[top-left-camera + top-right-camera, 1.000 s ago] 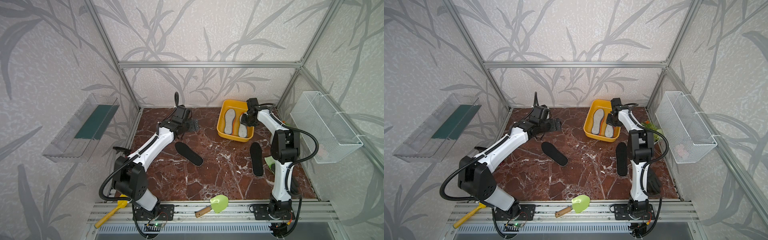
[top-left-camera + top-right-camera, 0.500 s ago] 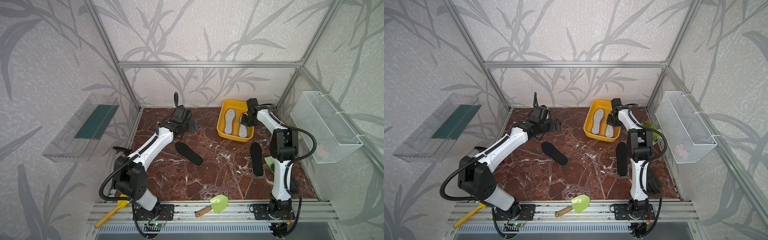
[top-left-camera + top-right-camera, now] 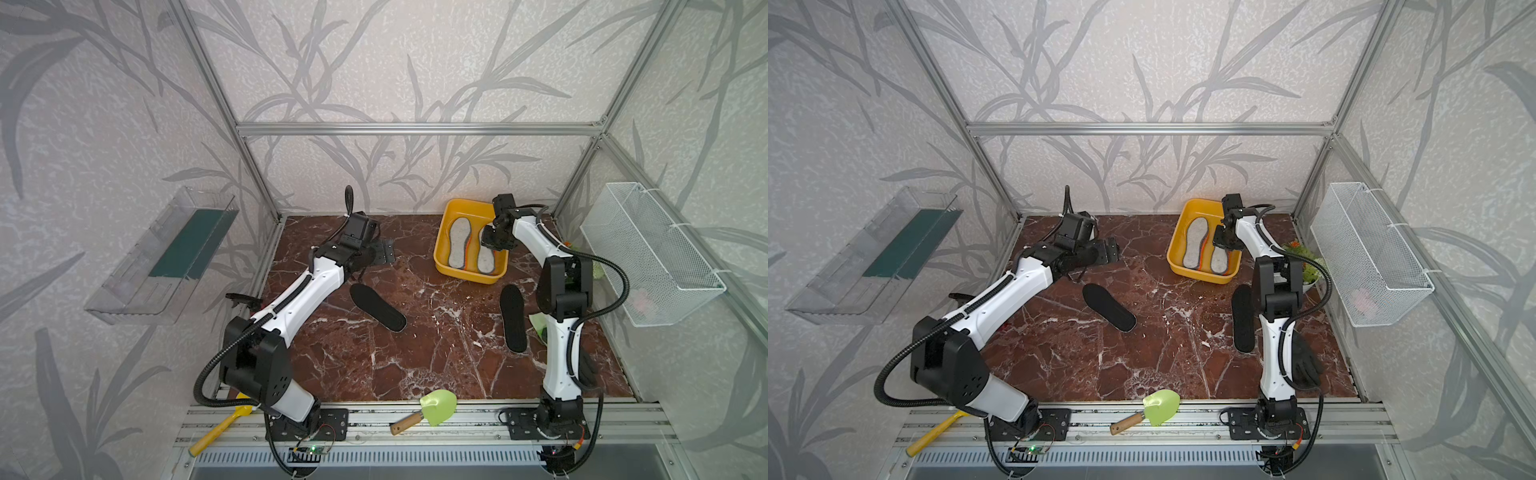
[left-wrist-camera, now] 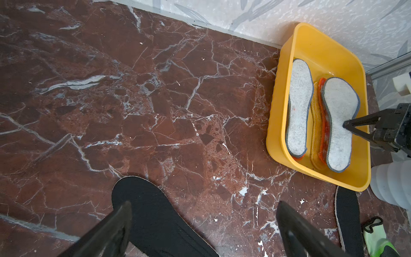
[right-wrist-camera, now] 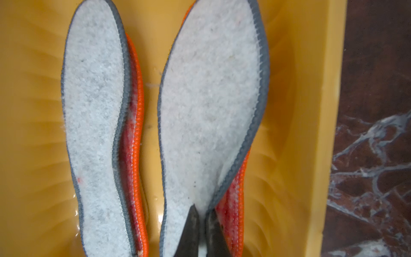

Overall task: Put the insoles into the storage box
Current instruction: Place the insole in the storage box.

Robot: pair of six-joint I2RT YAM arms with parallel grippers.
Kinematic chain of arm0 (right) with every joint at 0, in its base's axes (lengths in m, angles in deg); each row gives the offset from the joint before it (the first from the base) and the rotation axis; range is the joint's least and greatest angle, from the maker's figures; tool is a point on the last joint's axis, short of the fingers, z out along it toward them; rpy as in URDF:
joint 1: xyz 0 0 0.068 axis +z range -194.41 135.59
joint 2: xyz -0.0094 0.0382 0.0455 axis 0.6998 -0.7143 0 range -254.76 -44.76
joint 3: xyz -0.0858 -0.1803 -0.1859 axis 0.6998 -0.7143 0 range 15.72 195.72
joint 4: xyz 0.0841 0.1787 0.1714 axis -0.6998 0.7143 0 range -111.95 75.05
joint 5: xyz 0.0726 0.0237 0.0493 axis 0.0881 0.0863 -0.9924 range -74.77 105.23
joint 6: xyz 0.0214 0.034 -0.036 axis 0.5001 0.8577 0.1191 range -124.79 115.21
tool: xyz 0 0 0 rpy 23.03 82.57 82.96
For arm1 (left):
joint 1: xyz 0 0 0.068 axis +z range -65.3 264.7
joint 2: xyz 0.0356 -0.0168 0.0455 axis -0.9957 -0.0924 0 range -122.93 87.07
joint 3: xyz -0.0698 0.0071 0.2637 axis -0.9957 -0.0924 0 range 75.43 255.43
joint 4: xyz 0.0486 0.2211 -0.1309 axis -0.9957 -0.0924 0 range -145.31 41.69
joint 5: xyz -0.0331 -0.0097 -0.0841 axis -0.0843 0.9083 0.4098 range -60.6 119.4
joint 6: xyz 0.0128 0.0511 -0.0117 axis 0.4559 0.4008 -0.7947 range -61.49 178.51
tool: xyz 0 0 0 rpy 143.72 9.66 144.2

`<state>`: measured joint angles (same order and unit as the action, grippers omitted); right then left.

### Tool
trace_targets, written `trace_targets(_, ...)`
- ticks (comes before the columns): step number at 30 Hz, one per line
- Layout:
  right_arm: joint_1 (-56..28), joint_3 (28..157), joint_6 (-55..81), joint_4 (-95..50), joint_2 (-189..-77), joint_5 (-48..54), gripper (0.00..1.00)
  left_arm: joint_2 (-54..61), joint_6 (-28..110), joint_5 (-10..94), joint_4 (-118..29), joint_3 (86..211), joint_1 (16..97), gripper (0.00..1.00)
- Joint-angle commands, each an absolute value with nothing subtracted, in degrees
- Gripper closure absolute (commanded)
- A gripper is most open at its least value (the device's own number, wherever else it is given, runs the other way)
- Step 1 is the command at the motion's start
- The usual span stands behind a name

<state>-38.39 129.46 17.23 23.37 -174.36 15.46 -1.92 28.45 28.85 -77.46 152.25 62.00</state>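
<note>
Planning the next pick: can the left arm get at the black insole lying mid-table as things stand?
Probably yes. The left gripper is open, hovering by the black insole, which lies flat, uncovered; the right gripper is away, shut on a grey insole in the storage box.

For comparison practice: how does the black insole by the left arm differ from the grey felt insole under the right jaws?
The black insole lies on the marble floor; the light grey felt insole lies in the yellow plastic tub. Black lies alone; grey covers an orange-rimmed insole. Both are foot-shaped.
</note>
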Motion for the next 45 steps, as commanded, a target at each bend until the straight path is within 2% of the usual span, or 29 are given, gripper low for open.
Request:
trace_targets(1, -38.96, 131.33, 16.22, 25.25, -175.16, 17.10, 0.99, 0.22, 28.18, 27.65, -77.67, 151.56, 62.37, 0.01)
trace_targets(7, -39.49, 131.69, 15.14, 25.94, -176.30, 17.83, 0.98, 0.94, 28.86, 26.15, -78.28, 151.07, 62.79, 0.01)
trace_targets(12, -39.49, 130.89, 15.42, 25.38, -176.56, 16.86, 0.87, 1.38, 28.70, 26.89, -78.02, 150.56, 63.19, 0.01)
trace_targets(35, -39.49, 132.96, 14.64, 24.05, -177.76, 13.96, 0.89, 2.12, 28.28, 26.93, -77.94, 149.78, 63.36, 0.01)
trace_targets(39, -39.49, 133.67, 15.07, 24.73, -179.20, 14.17, 0.86, 2.18, 28.33, 26.77, -77.89, 149.60, 63.38, 0.01)
trace_targets(45, -39.49, 134.87, 15.44, 26.07, -180.11, 14.97, 0.74, 2.17, 28.79, 26.62, -78.09, 149.57, 63.49, 0.01)
